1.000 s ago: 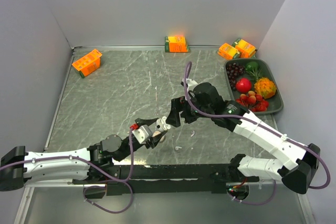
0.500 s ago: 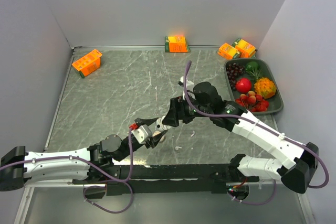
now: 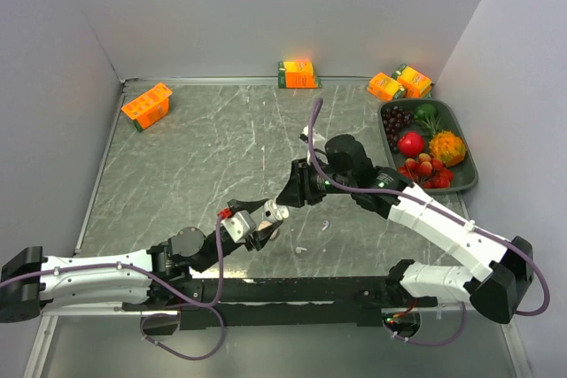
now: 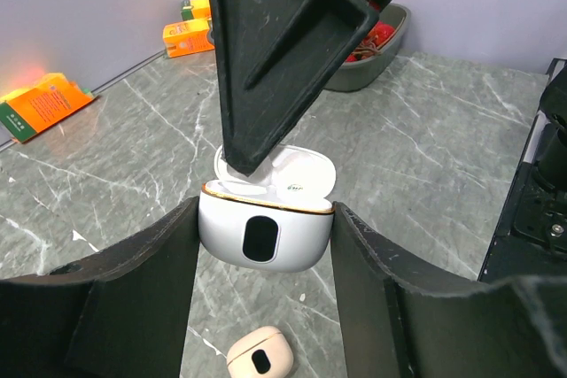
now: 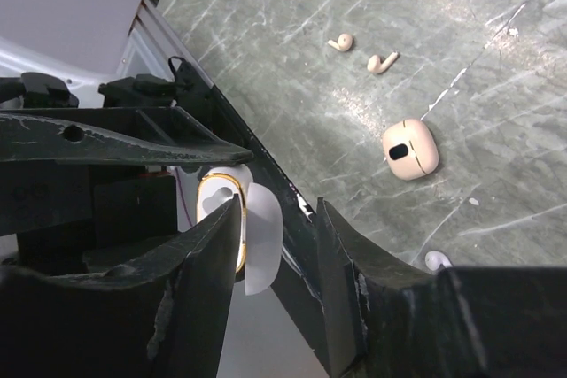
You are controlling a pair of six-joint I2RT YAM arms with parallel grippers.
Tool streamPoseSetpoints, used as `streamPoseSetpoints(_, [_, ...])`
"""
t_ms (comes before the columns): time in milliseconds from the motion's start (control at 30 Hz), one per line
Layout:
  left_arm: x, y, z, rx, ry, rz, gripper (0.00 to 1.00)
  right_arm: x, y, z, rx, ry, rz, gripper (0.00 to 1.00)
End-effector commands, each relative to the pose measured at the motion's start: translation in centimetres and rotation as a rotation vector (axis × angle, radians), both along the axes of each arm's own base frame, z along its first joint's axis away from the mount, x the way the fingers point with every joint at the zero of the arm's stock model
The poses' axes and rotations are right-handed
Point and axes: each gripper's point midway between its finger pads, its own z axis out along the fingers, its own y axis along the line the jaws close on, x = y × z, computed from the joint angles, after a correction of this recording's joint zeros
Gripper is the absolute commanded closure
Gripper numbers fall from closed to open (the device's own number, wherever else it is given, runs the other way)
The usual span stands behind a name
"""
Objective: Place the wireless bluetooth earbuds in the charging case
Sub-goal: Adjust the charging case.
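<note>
Left gripper [image 4: 264, 229] is clamped on the white charging case [image 4: 266, 241], lid open, mouth up as a steady target. Right gripper [image 5: 279, 210] is part-closed with its tip at the mouth from 12 o'clock; can't tell if it holds a bud. Two loose earbuds [image 5: 381, 62] lie on the table [image 5: 496, 6] at its 4 o'clock.

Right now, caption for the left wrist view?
Left gripper holds the open white charging case; right gripper finger hangs over its opening; beige case lies below.

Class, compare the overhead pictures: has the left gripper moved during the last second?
No. The left gripper sits at the same spot relative to the loose earbud lying to its right, and it is clamped on the open white case.
</note>
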Motion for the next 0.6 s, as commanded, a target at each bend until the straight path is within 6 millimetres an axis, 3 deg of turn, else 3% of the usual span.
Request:
streamPoseSetpoints(0, [-0.5, -0.1, 2.6, -0.101, -0.011, -0.028, 0.99, 0.3, 0.5, 0.5, 0.036, -0.010, 0.013, 0.54])
streamPoseSetpoints(133, [-0.4, -0.1, 2.7, -0.102, -0.015, -0.024, 0.99, 0.1, 0.4, 0.2, 0.029, -0.003, 0.022, 0.55])
streamPoseSetpoints(233, [-0.4, -0.1, 2.7, -0.101, -0.017, -0.024, 0.99, -0.1, 0.4, 0.0, 0.028, -0.001, 0.025, 0.63])
streamPoseSetpoints(333, [-0.4, -0.1, 2.7, -0.106, -0.008, -0.021, 0.99, -0.2, 0.3, 0.0, 0.031, -0.005, 0.031, 0.73])
streamPoseSetpoints(433, [-0.2, 0.0, 2.7, -0.110, 0.000, -0.012, 0.99, -0.4, 0.0, 0.2, 0.027, -0.017, 0.038, 0.92])
streamPoseSetpoints(467, [-0.2, 0.0, 2.5, -0.101, 0.003, -0.010, 0.91, -0.5, -0.2, 0.4, 0.022, -0.023, 0.035, 1.00])
streamPoseSetpoints(533, [-0.3, 0.0, 2.5, -0.090, -0.002, -0.012, 0.78, -0.5, -0.6, 0.8, 0.014, -0.048, 0.039, 1.00])
streamPoseSetpoints(567, [-0.4, 0.1, 2.5, -0.084, -0.005, -0.017, 0.64, -0.5, -0.7, 1.6, 0.020, -0.072, 0.040, 1.00])
